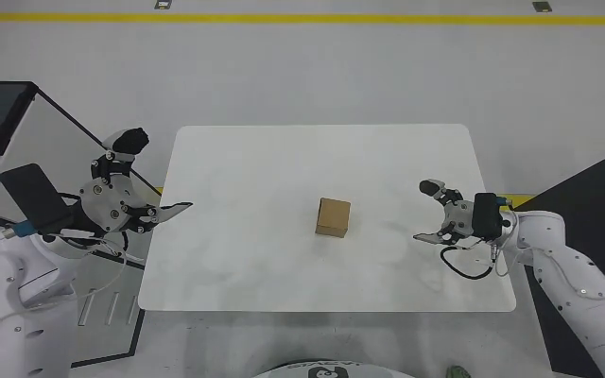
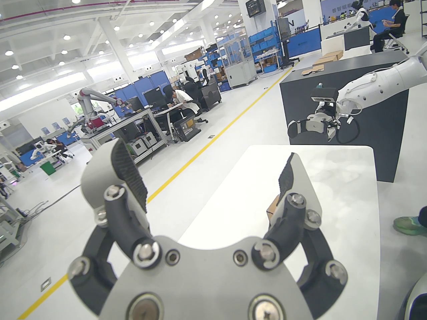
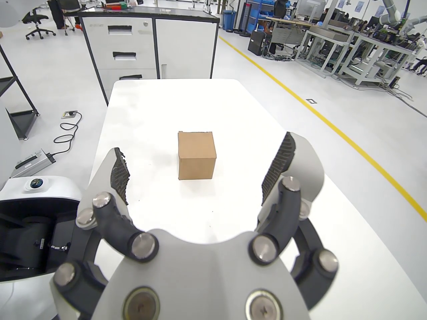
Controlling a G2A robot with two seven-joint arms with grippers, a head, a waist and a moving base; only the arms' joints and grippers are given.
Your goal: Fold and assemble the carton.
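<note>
One carton (image 1: 333,217) sits on table (image 1: 246,170) between left gripper (image 2: 204,150), right gripper (image 1: 425,212).

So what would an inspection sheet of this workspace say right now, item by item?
surface: white table, bare apart from one box.
job's things: brown carton, standing as a closed-looking cube near the table's middle, touching neither gripper.
clutter: nothing seen.
grippers: left gripper open, at one table end; right gripper open, over the opposite end, facing the carton.
cables: black cable loop at the right wrist; power brick with its lead on the floor.
surroundings: drawer cabinet, yellow floor line.
</note>
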